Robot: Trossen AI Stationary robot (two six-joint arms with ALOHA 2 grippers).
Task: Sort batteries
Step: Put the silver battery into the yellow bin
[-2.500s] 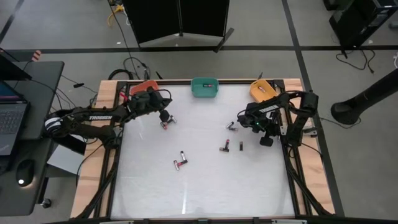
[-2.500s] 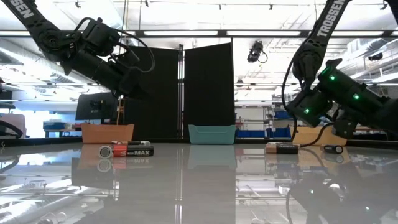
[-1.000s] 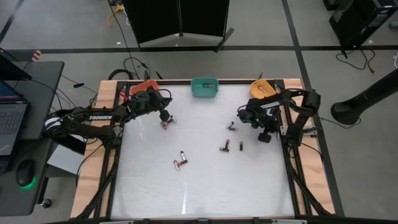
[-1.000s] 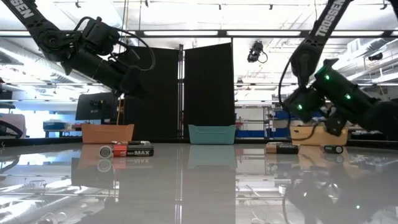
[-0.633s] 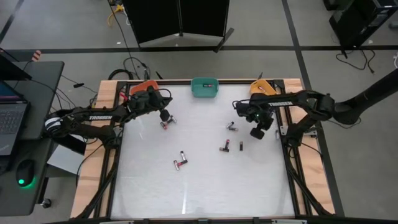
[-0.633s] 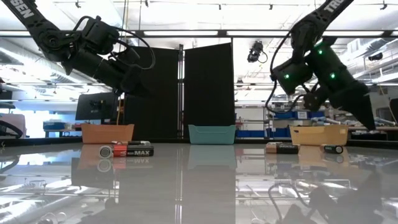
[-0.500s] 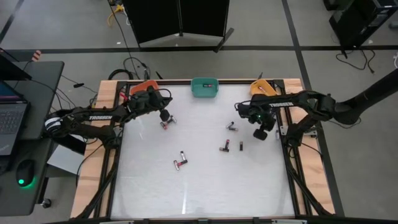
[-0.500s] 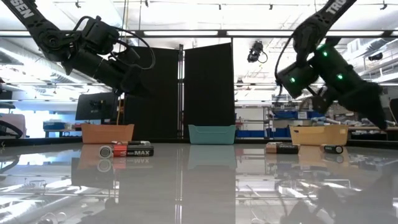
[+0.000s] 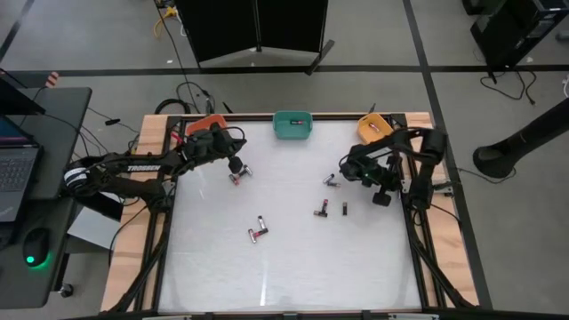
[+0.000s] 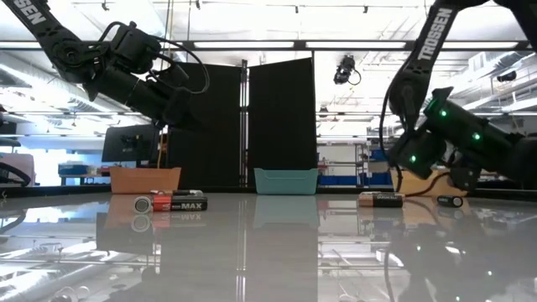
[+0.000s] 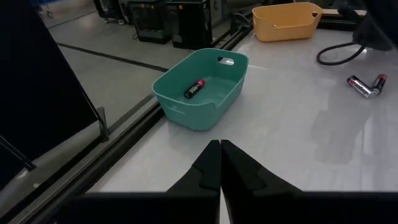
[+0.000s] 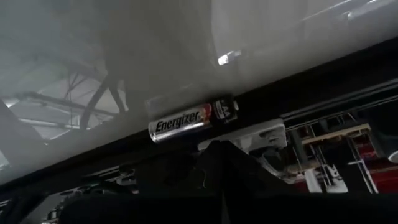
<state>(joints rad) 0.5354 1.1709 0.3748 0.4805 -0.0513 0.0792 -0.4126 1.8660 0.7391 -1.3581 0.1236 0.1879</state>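
Batteries lie scattered on the white table: a pair [image 9: 236, 176] under my left gripper [image 9: 236, 164], one [image 9: 331, 182] just left of my right gripper [image 9: 345, 172], two [image 9: 322, 211] [image 9: 344, 210] nearer the front, and two [image 9: 257, 229] at the middle. Another battery [image 11: 194, 88] lies in the teal bin [image 11: 180, 102]. My left gripper [image 11: 220, 155] hangs shut above the table with nothing in it. My right gripper [image 12: 219, 149] is shut and low over the table, with a silver and black battery [image 12: 189, 119] lying just ahead of its fingertips.
Three bins stand along the far edge: orange [image 9: 206, 124], teal [image 9: 292, 124] and yellow [image 9: 375, 129]. A black cable [image 11: 339, 53] loops from my right arm near the yellow bin. Most of the near half of the table is bare white surface [image 9: 293, 267].
My right gripper has risen well above the table, its arm swinging outward, and has then come back down low over the table beside the battery at the right. The batteries lie where they were.
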